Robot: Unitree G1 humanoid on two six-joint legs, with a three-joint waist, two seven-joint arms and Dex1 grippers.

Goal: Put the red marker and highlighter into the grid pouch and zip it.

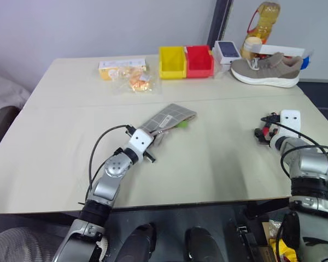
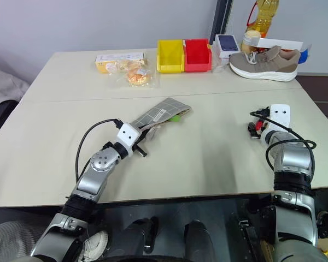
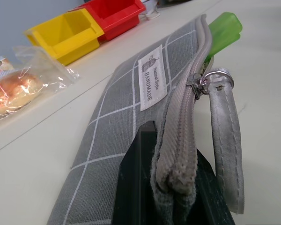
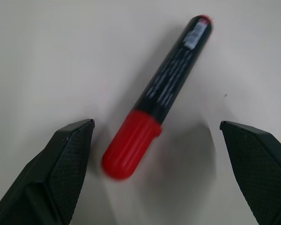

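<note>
The grid pouch [image 1: 170, 118] lies flat near the middle of the table, grey with white lines and a small white label [image 3: 152, 78]. My left gripper [image 1: 154, 134] is shut on the pouch's near end, with the zipper edge and the loop pull [image 3: 225, 117] just beyond the fingers. The green highlighter [image 3: 223, 29] pokes out at the pouch's far end, its remainder hidden by fabric. To the right, the red marker [image 4: 154, 101] lies on the bare table. My right gripper [image 4: 155, 123] hovers open over it, one finger on each side, not touching.
At the back stand a yellow bin [image 1: 172, 61] and a red bin [image 1: 199, 60], with snack packets [image 1: 128, 73] to their left. A grey shoe [image 1: 267, 70], a small box [image 1: 227, 50] and an oil bottle [image 1: 265, 19] sit at the back right.
</note>
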